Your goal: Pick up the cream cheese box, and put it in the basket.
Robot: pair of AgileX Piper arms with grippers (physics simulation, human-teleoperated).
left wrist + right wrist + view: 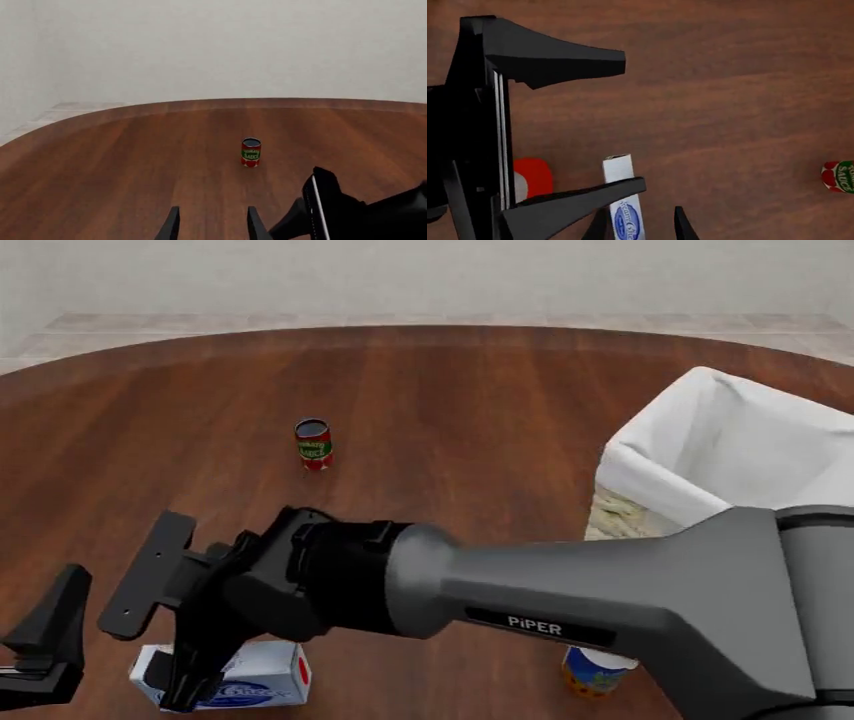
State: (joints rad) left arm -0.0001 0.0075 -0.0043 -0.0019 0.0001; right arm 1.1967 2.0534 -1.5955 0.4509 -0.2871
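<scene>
A: Where is the long white cardboard cream cheese box [247,677] with its blue oval logos and red end panel found?

B: It is seen lying flat on the dark, polished wooden table [454,400], at the near left edge of the front view, well apart from the large cream wicker basket [727,455] with the white cloth liner, which is set at the far right.

A: How is the box judged to handle?

B: It is judged light and fairly stiff, with smooth printed faces that could slip, and walls that could be dented if squeezed hard. A hold across the two long sides, near the middle, is thought best; the red end is better left alone.

A: And the grippers?

B: The right gripper [170,645] is held spread wide, its black fingers poised above the box, with one fingertip overlapping the carton's left end in the front view; whether contact is made cannot be told. Nothing is pinched. The left gripper [209,223] is also held apart and empty, off to the left of the box.

A: What else is noted?

B: A small red tomato sauce tin [314,444] is stood upright further back, smooth and cylindrical. A blue-and-orange can [594,672] is partly hidden beneath the grey right arm [601,585].
</scene>
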